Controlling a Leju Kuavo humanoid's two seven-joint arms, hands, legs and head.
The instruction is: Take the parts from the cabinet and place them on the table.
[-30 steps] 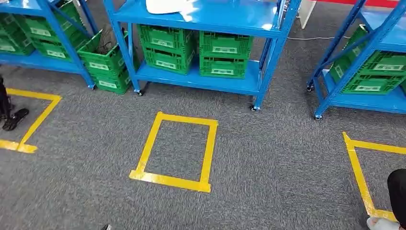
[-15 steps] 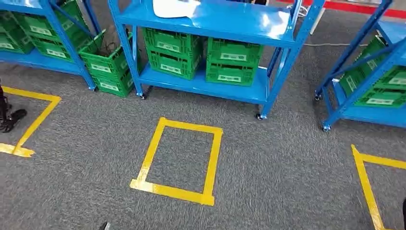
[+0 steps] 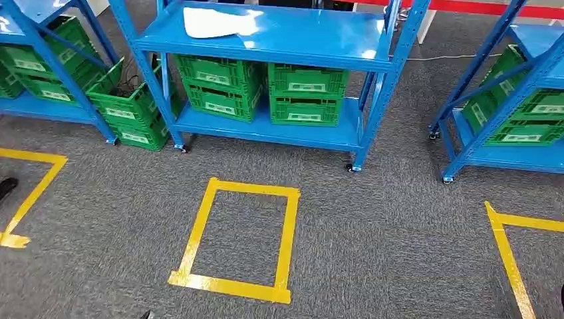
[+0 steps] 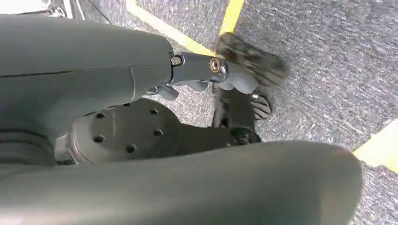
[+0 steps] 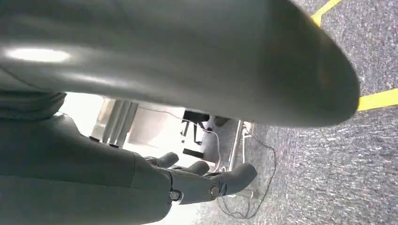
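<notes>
A flat white part [image 3: 213, 22] lies on the upper shelf of the middle blue cabinet [image 3: 312, 33], toward its left end. Below it, on the lower shelf, stand green crates [image 3: 306, 93] side by side. My left hand [image 4: 211, 75] hangs at my side over the grey carpet, fingers loosely apart and holding nothing. My right hand [image 5: 206, 180] hangs the same way, with nothing in it.
A yellow tape rectangle [image 3: 199, 229] marks the carpet in front of the middle cabinet. More blue racks with green crates stand at the left [image 3: 40, 106] and right [image 3: 505, 156]. Two stacked green crates stand on the floor between the left and middle racks. Yellow tape corners mark the floor at both sides.
The camera has moved: the whole scene has shifted, and the middle cabinet's upper shelf with the white part shows more fully. A person's foot at the lower right has left the picture.
</notes>
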